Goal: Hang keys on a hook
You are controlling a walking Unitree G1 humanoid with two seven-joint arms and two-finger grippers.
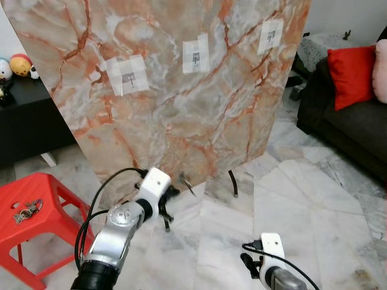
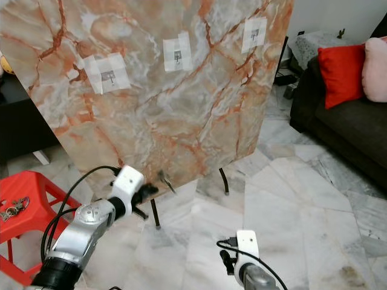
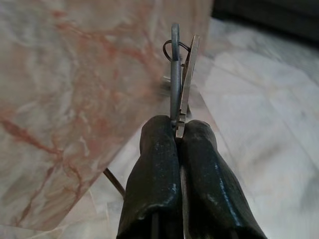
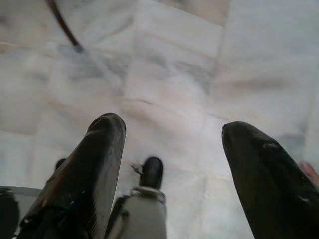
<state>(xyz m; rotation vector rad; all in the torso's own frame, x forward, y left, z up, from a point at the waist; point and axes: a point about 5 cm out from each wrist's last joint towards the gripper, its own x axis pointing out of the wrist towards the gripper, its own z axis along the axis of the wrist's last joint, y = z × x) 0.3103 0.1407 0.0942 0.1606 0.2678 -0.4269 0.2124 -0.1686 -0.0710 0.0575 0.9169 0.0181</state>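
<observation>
My left gripper (image 1: 175,192) is shut on a bunch of keys (image 3: 180,74), two flat keys on a thin wire ring, held out in front of the lower part of a leaning marble-patterned board (image 1: 181,121). Three small hooks sit on white taped patches high on the board: left hook (image 1: 128,77), middle hook (image 1: 196,58), right hook (image 1: 270,35). All hooks are well above the keys. My right gripper (image 4: 172,159) hangs low over the floor, open and empty. A second bunch of keys (image 1: 27,211) lies on a red stool (image 1: 42,190).
The board stands on thin black legs (image 1: 233,183) on a marble floor. A dark sofa (image 1: 351,121) with a red cushion (image 1: 351,74) is at the right. A black cabinet (image 1: 30,115) with toys stands at the left behind the stool.
</observation>
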